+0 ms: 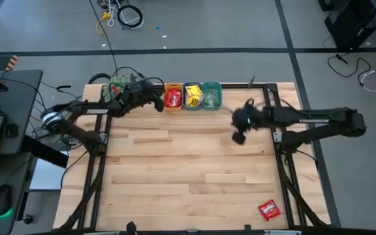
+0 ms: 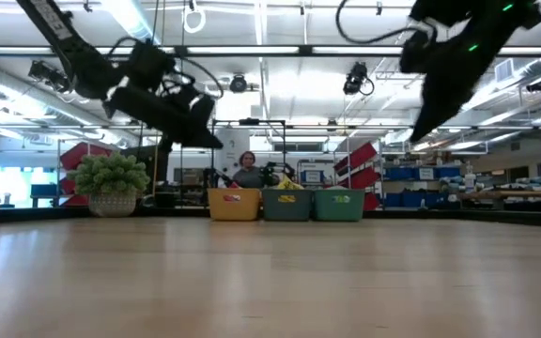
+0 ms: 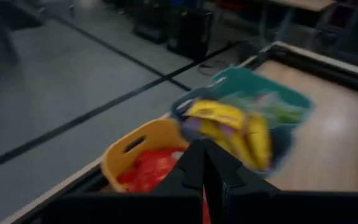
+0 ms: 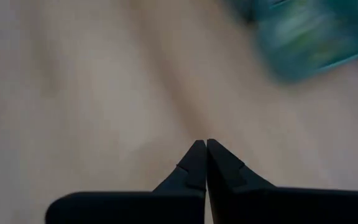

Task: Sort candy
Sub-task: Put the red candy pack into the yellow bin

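Three small bins stand in a row at the table's far edge: orange [image 1: 173,97] with red candy, blue [image 1: 192,96] with yellow candy, teal [image 1: 211,95] with pale green candy. One red candy packet [image 1: 269,209] lies flat by the near right corner. My left gripper [image 1: 158,104] hovers just left of the orange bin [image 3: 135,149], shut, with a red sliver showing through between its fingers. My right gripper [image 1: 239,138] is shut and hangs above bare table right of the teal bin [image 4: 309,31]. My left gripper has a thin strip of red [image 3: 206,214] showing between its two shut fingers, which is the orange bin's red candy seen through the gap. The gripper holds nothing. It is clear of the table.
A fuzzy green plant ball [image 1: 118,88] sits at the far left corner, close behind my left arm. A person [image 2: 247,169] sits beyond the bins. The wide middle and near part of the wooden table [image 1: 175,176] is bare.
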`<action>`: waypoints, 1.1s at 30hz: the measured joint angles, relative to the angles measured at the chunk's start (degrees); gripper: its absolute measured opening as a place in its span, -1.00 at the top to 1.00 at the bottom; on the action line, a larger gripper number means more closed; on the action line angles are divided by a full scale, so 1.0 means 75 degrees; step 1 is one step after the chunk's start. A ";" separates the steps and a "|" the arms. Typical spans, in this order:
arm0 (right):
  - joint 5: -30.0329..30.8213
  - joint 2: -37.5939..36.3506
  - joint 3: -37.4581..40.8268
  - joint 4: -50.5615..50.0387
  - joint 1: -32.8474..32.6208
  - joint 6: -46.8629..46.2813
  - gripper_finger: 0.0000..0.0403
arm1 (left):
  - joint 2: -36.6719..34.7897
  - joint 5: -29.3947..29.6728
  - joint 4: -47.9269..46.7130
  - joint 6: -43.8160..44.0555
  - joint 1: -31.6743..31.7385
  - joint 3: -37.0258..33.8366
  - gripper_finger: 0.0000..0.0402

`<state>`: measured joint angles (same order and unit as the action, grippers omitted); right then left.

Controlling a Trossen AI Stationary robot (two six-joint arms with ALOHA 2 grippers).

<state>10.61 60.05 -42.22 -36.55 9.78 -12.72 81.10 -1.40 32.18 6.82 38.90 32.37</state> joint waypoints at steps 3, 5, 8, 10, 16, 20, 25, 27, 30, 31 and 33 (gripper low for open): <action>-0.0035 -0.0090 0.0000 -0.0709 -0.1529 -0.1039 0.98 | -0.0565 -0.0001 -0.0200 -0.0145 -0.0410 -0.0071 1.00; -0.0069 0.0017 0.0000 -0.1023 -0.2616 -0.2004 0.94 | -0.0888 -0.0010 -0.0422 -0.0268 -0.0706 -0.0116 1.00; -0.0218 0.0415 0.0000 -0.1179 -0.4157 -0.3441 0.83 | -0.1222 -0.0025 -0.0735 -0.0442 -0.1101 -0.0120 1.00; -0.0339 0.0789 0.0000 -0.1095 -0.5096 -0.4385 0.74 | -0.1290 -0.0024 -0.0677 -0.0568 -0.1333 -0.0113 1.00; -0.0964 0.2186 0.0000 0.0042 -0.7380 -0.6503 0.41 | -0.1340 -0.0023 -0.0999 -0.0721 -0.1661 -0.0116 1.00; -0.1491 0.3096 -0.0004 0.1025 -0.8235 -0.7476 0.23 | -0.1339 0.0112 -0.1084 -0.0972 -0.1706 -0.0116 1.00; -0.2188 0.4020 -0.0416 0.1307 -0.8692 -0.7882 0.16 | -0.1337 0.0179 -0.1062 -0.1109 -0.1703 -0.0116 1.00; -0.2479 0.4270 -0.0607 0.1306 -0.8783 -0.7885 0.16 | -0.1340 0.0180 -0.1063 -0.1109 -0.1703 -0.0116 1.00; -0.2755 0.4488 -0.0780 0.1261 -0.8855 -0.7885 0.16 | -0.1339 0.0180 -0.1082 -0.1128 -0.1703 -0.0116 1.00; -0.2775 0.4522 -0.0796 0.1253 -0.8866 -0.7888 0.16 | -0.1339 0.0180 -0.1088 -0.1162 -0.1703 -0.0116 1.00; -0.2771 0.4537 -0.0801 0.1220 -0.8883 -0.7868 0.17 | -0.1339 0.0180 -0.1093 -0.1214 -0.1703 -0.0116 1.00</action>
<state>-10.17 94.08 -48.23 -27.40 -56.84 -71.72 71.05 -0.05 23.98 -2.28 26.13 31.51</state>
